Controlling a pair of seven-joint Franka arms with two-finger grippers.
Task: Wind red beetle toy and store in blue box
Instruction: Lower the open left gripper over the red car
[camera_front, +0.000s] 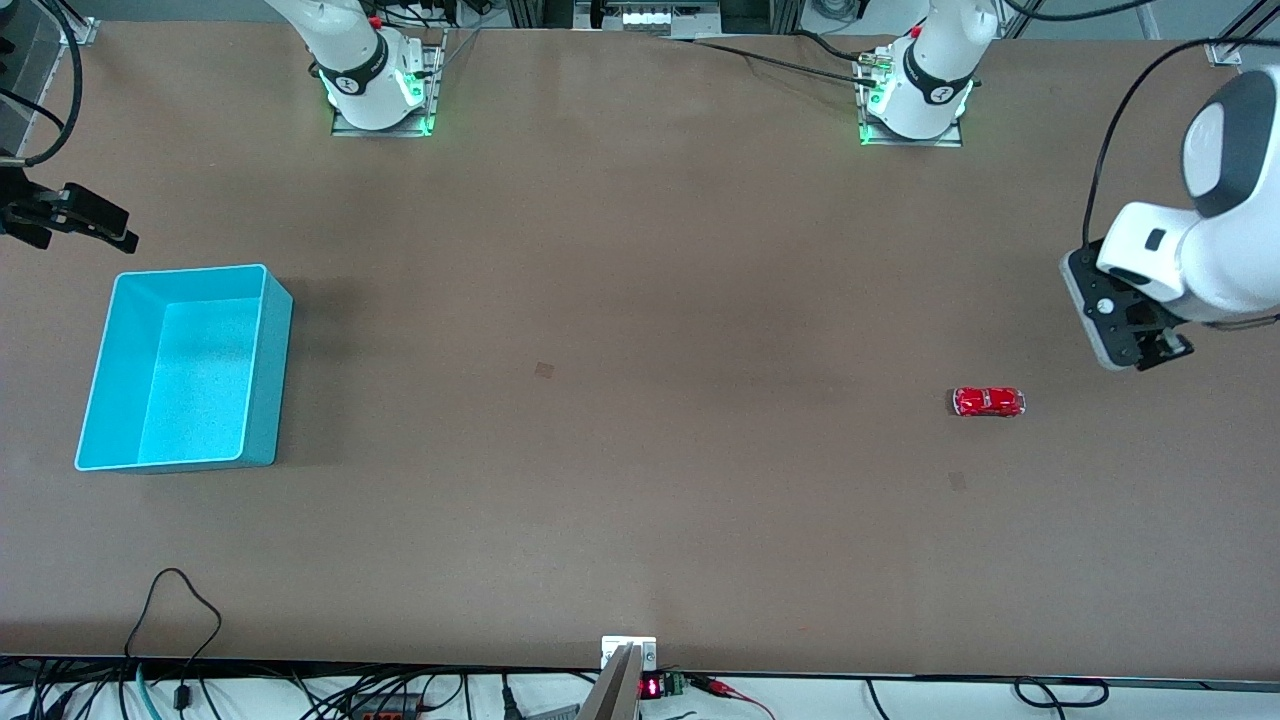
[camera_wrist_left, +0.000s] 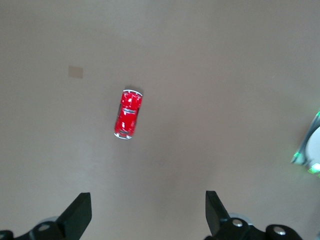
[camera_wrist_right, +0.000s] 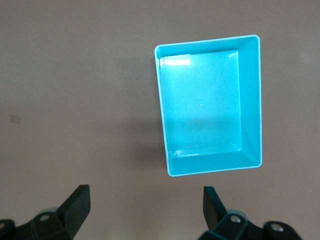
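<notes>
Front view: the red beetle toy rests on its wheels on the bare table, toward the left arm's end and roughly midway between the edge with the robot bases and the edge nearest the camera. The blue box stands toward the right arm's end, close to that short edge, and holds nothing visible. The two items are well apart. The left gripper hangs in the air near the left arm's short edge, close to the toy but not over it. The right gripper hangs over the table at the right arm's short edge, beside the box wall that faces the bases. Left wrist view: the left gripper has its fingers spread wide and empty, with the toy lying on the table ahead of them, clear of both pads. Right wrist view: the right gripper is likewise spread wide and carries nothing; the box sits ahead of it with a bare floor. Task status, as a judgement: no step is complete. The toy has not been grasped, so winding it, carrying it the length of the table and placing it in the box all remain to be done. The left arm is best placed for the first grasp.
</notes>
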